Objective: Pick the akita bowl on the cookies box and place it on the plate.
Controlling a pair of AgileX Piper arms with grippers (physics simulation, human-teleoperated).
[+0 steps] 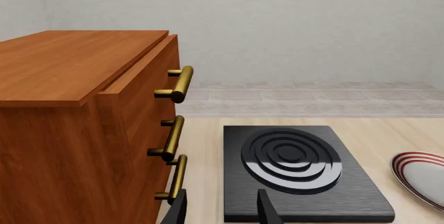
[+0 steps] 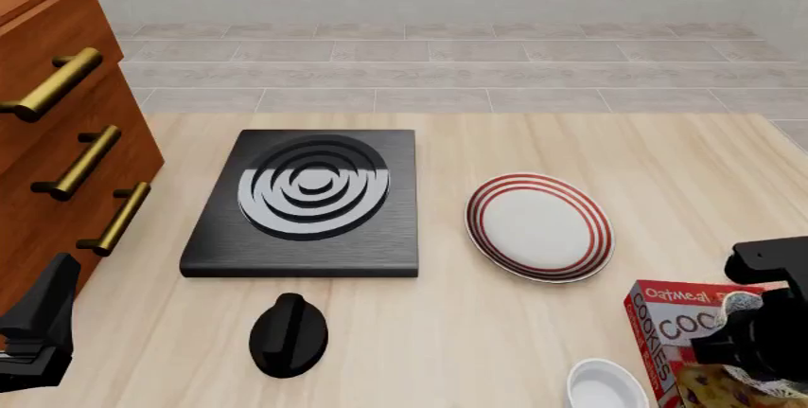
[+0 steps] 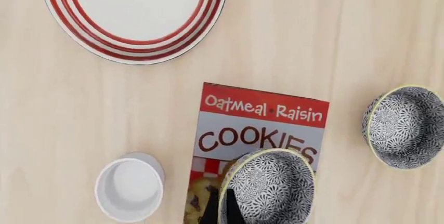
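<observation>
A pale wooden counter with fine grain is seen, backed by a band of grey stone tiles and a plain light wall. At its left edge a reddish wooden drawer cabinet with three brass bar handles is set. A black square stove slab with raised glossy concentric rings is laid toward the middle, and a black rounded knob is placed near the front edge before it. The plate, round, white and ringed in red, is laid right of the slab.

At the front right corner the cookies box, a flat red carton, is lying, and the akita bowl, round, speckled black and white with a pale rim, is resting on it. One finger of the right gripper is seen inside the bowl's rim, the other outside; whether the rim is pinched cannot be told. A second speckled bowl is set beside the box, and a plain white bowl on the other side.

The left gripper is held apart, empty, near the cabinet.
</observation>
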